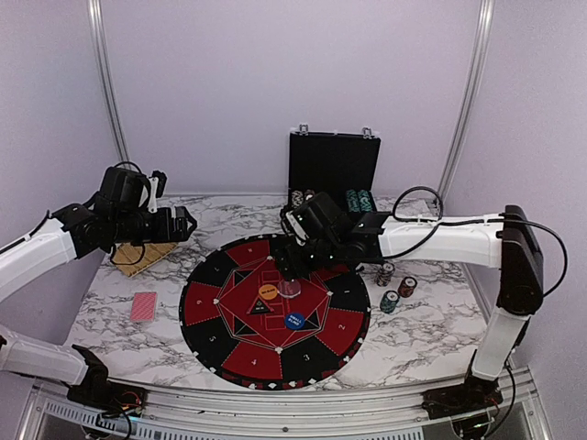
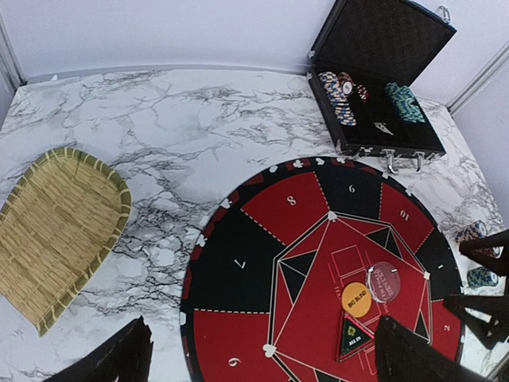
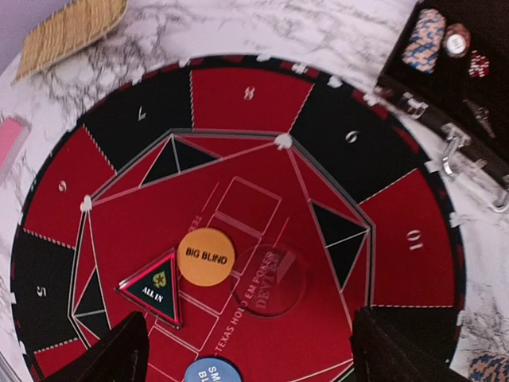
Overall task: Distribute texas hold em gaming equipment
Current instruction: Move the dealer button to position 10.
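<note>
Top external, unlike left wrist, shows a likely card (image 1: 144,306).

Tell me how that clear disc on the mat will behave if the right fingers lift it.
The clear disc looks thin and lies flat on the mat, so it probably offers little edge to pinch. Its glossy surface may slip. Pushed, it should slide, not roll.

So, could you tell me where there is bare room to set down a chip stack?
Bare marble between woven tray and black case, and between card deck and near edge. Crowded: mat centre and chip stacks at its right.
</note>
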Available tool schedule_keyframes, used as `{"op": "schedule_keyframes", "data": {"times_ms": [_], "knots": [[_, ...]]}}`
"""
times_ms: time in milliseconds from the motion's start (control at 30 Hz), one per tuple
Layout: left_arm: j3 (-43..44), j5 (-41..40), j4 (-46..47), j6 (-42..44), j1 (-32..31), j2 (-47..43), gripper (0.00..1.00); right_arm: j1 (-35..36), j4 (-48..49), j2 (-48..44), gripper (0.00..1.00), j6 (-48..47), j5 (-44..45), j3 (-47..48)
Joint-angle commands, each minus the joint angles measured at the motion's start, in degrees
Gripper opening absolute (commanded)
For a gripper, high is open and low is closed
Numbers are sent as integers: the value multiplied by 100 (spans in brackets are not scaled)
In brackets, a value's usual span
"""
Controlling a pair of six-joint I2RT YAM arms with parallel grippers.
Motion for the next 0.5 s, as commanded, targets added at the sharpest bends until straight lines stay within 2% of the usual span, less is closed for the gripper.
{"op": "schedule_keyframes", "data": {"times_ms": [0, 300, 467], "knots": [[-271, 82, -61, 101, 207, -237, 99, 93, -164, 421, 83, 208, -320, 273], [-461, 195, 9, 77, 330, -322, 99, 89, -305, 1231, 72, 216, -198, 576], [-465, 227, 13, 76, 346, -322, 99, 78, -398, 1500, 70, -6, 103, 682]]}}
